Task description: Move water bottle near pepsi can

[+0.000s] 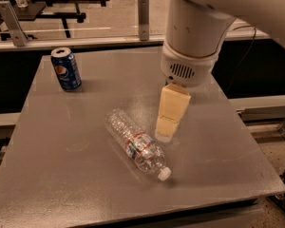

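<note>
Camera view shows the water bottle (pixel 137 144) lying on its side near the middle of the grey table (pixel 61 175), a little toward the near edge. Its white cap (pixel 164 174) points to the near right and its bottom end points to the far left. The red, white and blue label band goes around its middle. The pepsi can (pixel 66 69) stands upright at the far left part of the table, well apart from the bottle. The gripper (pixel 164 134) is cream coloured and hangs down from the big white arm (pixel 190 42). Its tip is well above the table top, just beside the bottle on the right side. It does not touch the bottle, but whether it is open or closed, I cannot tell. At the far side of the table a metal post (pixel 143 18) stands upright.
</note>
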`<action>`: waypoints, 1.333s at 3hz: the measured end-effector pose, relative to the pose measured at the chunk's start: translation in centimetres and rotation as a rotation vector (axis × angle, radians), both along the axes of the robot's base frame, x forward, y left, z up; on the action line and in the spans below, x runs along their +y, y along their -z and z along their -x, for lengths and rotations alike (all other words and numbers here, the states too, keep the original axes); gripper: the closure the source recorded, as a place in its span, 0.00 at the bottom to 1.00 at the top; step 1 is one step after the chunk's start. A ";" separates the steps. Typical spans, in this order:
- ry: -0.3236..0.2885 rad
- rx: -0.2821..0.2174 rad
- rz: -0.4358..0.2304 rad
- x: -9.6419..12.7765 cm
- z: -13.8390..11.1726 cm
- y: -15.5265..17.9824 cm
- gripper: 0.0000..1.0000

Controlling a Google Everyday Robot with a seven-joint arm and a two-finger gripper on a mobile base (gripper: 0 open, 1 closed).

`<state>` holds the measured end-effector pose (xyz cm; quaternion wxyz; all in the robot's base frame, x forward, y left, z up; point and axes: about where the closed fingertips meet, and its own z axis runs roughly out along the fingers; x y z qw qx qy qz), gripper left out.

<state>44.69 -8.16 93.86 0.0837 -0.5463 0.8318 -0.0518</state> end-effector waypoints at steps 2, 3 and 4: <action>0.167 0.103 -0.031 4.4 1.1 3.8 0.00; 0.199 0.112 -0.002 5.3 2.2 5.2 0.00; 0.214 0.125 0.027 6.0 3.0 6.7 0.00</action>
